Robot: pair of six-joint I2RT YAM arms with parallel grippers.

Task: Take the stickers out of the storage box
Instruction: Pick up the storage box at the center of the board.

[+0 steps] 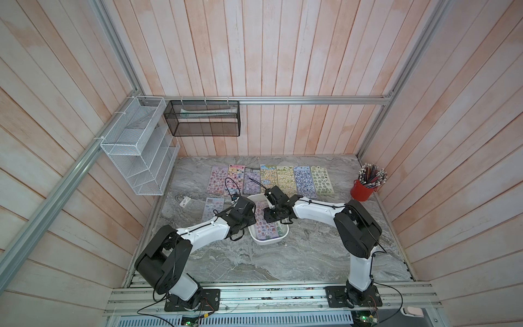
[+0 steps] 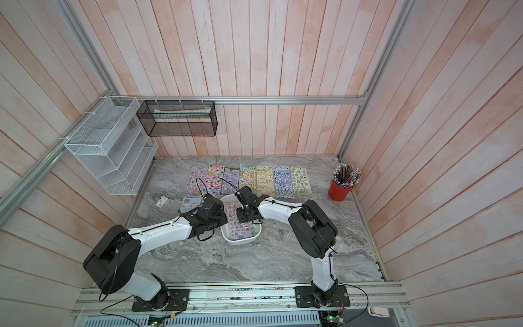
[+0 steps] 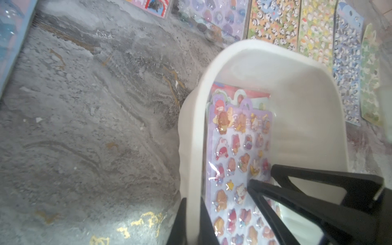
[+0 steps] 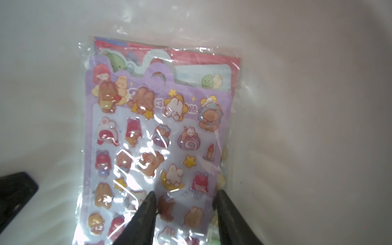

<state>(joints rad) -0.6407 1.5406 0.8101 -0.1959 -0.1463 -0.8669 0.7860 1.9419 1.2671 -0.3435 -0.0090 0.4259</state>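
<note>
Marble table spreads open beside storage box, left hand clamping rim.

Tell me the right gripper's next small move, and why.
Probably close the right gripper on the top purple sheet near its edge: the jaws stand open just over it, one tip at that edge, while the left gripper clamps the storage box wall, steadying it.

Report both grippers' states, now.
Left gripper: shut on the storage box wall.
Right gripper: open, tips down at the purple sticker sheet.
</note>
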